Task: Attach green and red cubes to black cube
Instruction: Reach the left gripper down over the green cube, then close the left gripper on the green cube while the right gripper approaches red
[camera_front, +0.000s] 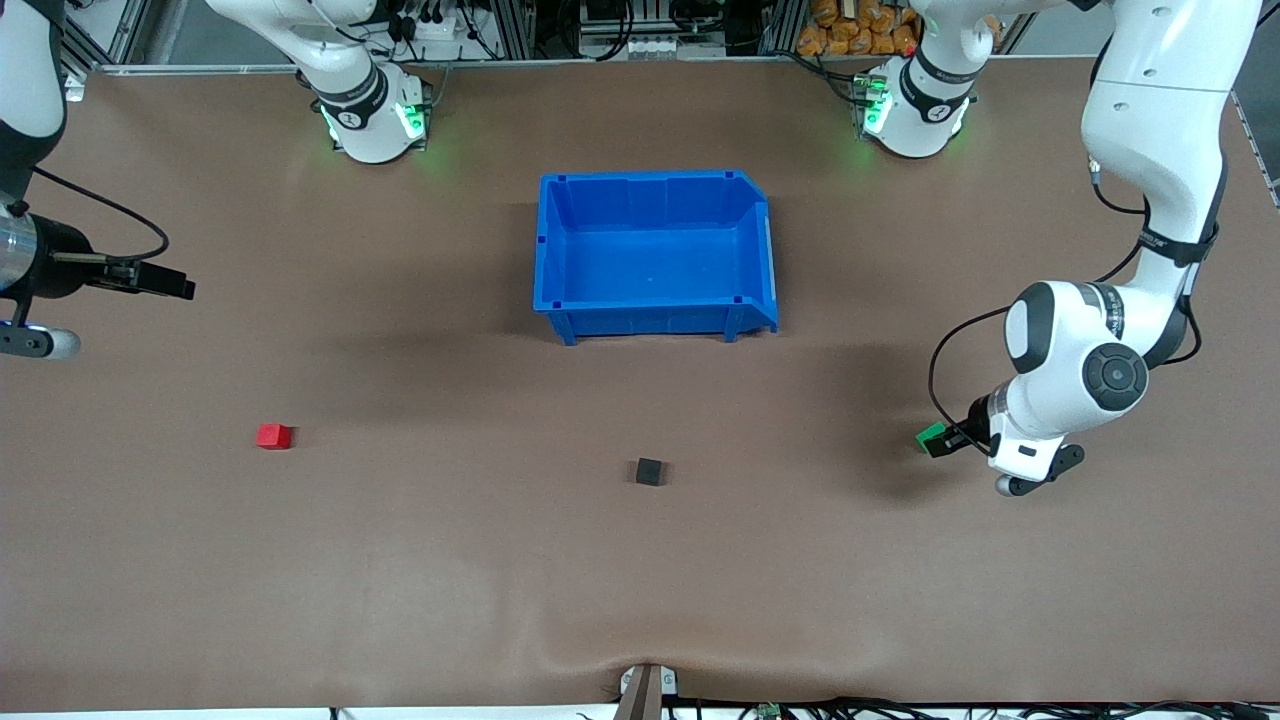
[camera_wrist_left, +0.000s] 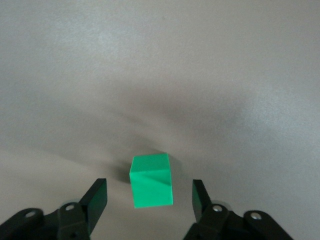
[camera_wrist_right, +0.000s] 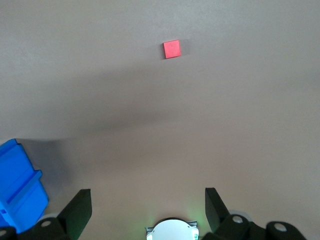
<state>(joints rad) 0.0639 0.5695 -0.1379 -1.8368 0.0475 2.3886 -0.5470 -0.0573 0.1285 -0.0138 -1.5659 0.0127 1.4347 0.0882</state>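
Note:
The green cube (camera_front: 930, 437) lies on the table toward the left arm's end. My left gripper (camera_front: 945, 441) is low around it. In the left wrist view the green cube (camera_wrist_left: 151, 180) sits between the open fingers (camera_wrist_left: 95, 200) with a gap on each side; the left gripper (camera_wrist_left: 148, 201) is not touching it. The black cube (camera_front: 649, 471) lies alone near the table's middle, nearer to the front camera than the bin. The red cube (camera_front: 274, 436) lies toward the right arm's end and shows in the right wrist view (camera_wrist_right: 171, 49). My right gripper (camera_front: 170, 284) (camera_wrist_right: 147, 205) is open, empty, held high, waiting.
A blue bin (camera_front: 560, 250) stands empty at the table's middle, farther from the front camera than the cubes; its corner shows in the right wrist view (camera_wrist_right: 17, 185). The right arm's base (camera_wrist_right: 172, 231) also shows there. Brown table all round.

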